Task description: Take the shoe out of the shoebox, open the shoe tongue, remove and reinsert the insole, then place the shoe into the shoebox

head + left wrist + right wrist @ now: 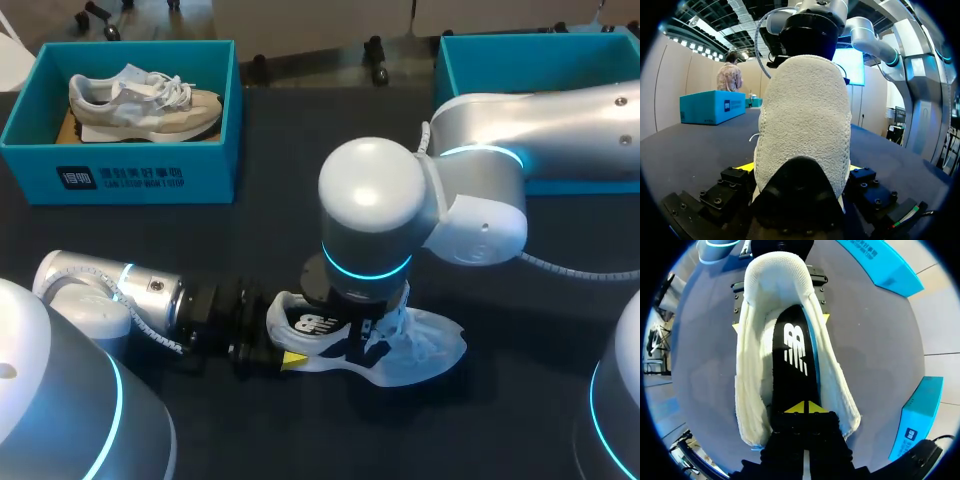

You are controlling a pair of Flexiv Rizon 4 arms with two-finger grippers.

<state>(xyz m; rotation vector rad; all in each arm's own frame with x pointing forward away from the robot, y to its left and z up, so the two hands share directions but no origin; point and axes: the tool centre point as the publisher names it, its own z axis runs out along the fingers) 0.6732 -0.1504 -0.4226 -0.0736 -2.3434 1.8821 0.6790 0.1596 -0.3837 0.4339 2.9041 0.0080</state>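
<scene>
Across the dark counter [300, 190] my two arms met by the middle of the near edge. My left arm [110, 290] lay low along that edge from the left corner, and my right arm [520, 130] came over from the right side and turned straight down. At the far left corner stood the teal shoebox [120, 180] with a second shoe [140, 100] inside.

The shoe [425, 345] lay on the counter by the near edge, well apart from the shoebox. Its long axis ran along that edge, heel toward my left arm and toe toward the right side. Inside it the black insole [792, 355] ran along the same axis, from the heel cup forward to my right tool [804, 407].

My left tool [800, 169] was clenched on the shoe's heel, a yellow tip against each side. My right tool hung directly over the shoe's opening, pointing down into it, with its tips closed together on the insole. I judged that it was only resting on the insole, though I could not see how firmly.

The coming move, as I judged it, turned on that shared line. The insole had to travel along the shoe's length, so my right tool, the nearer one to it, would need to work heel to toe while my left steadied the heel.
</scene>
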